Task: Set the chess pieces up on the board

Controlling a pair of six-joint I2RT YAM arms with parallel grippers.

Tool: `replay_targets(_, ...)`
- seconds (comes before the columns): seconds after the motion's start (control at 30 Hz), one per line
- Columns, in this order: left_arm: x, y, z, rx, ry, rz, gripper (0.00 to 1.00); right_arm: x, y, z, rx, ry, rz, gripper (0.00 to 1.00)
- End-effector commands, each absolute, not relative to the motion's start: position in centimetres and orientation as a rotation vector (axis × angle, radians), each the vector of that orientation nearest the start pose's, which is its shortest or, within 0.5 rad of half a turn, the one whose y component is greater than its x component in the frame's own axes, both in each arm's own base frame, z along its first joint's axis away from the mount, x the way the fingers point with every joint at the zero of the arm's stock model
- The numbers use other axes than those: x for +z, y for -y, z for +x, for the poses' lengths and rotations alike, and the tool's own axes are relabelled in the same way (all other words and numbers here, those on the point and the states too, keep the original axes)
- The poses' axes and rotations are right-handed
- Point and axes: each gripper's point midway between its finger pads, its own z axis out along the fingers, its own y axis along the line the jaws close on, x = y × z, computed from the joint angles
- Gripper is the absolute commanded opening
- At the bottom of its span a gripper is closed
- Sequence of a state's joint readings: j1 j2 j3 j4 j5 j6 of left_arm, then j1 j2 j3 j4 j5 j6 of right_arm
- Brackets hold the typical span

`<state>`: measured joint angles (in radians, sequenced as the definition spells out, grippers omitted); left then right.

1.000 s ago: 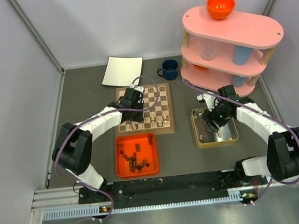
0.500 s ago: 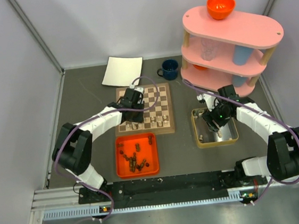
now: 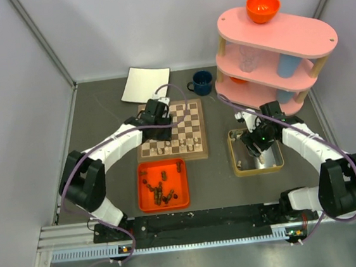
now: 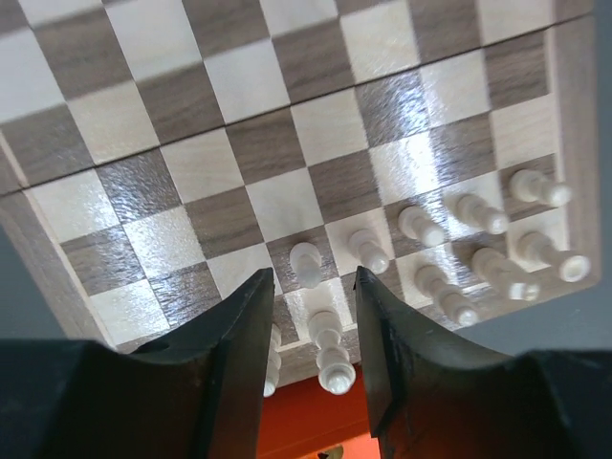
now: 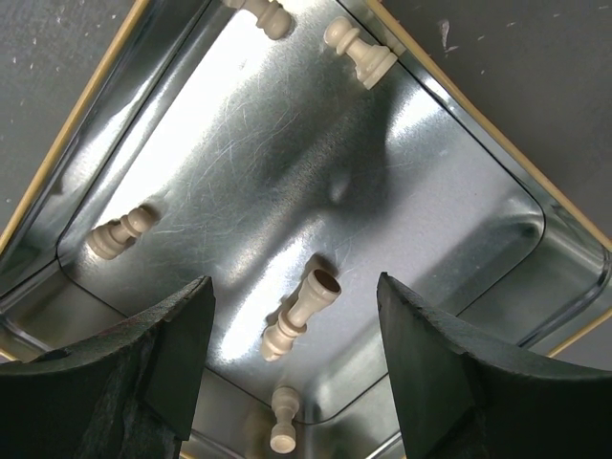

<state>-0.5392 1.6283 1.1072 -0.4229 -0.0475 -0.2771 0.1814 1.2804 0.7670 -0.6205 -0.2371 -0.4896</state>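
Near edge of counter, left: red tray (image 3: pixel 141 195) holding the dark pieces (image 3: pixel 160 189), a loose heap lying on their sides.

Right: metal tray (image 5: pixel 459 172) with pale pieces (image 5: pixel 301 314) lying flat on its shiny floor, well apart from each other. Right claw (image 5: pixel 292 282) hangs over this tray with its jaws wide apart and nothing in them. One pale piece lies roughly below the gap.

Further out: board (image 4: pixel 239 143). Placed pieces (image 4: pixel 421 225), all pale, stand in its two nearest rows, which are partly filled. Left claw (image 4: pixel 312 275) is above those rows, jaws apart and empty. A pawn stands on the board under the gap, not touched.

Far side: white sheet (image 3: pixel 145 84), blue mug (image 3: pixel 202 82), pink shelf (image 3: pixel 276 40).

Handling, judged:
- Pieces look like small turned wood: very light, stiff, smooth, not fragile.
- Round profile, so one lying down will likely roll. On the slick metal floor it may skate off if only one finger meets it first.
- Best hold is across the stem, just above the flared base, with the jaws square to the long axis. The base is too wide and the head too rounded.
- A piece taken lying down must be turned upright before release.
- Bases are narrow and neighbours stand close. Lower straight down and open gently, or the row may be knocked over.
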Motion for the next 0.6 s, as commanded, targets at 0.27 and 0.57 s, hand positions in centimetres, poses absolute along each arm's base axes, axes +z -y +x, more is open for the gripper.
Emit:
replay_targets(0.27, 25.5, 19.0, 33.9, -0.402, -2.044, 0.345, 0.78, 13.9, -8.4, 27.2, 0.282, -2.200, -0.847, 0.77)
replay_targets(0.57, 32.0, 14.4, 28.1, -0.479, -1.788, 0.300, 0.99, 28.2, -7.7, 28.3, 0.246, -1.937, -0.459, 0.99)
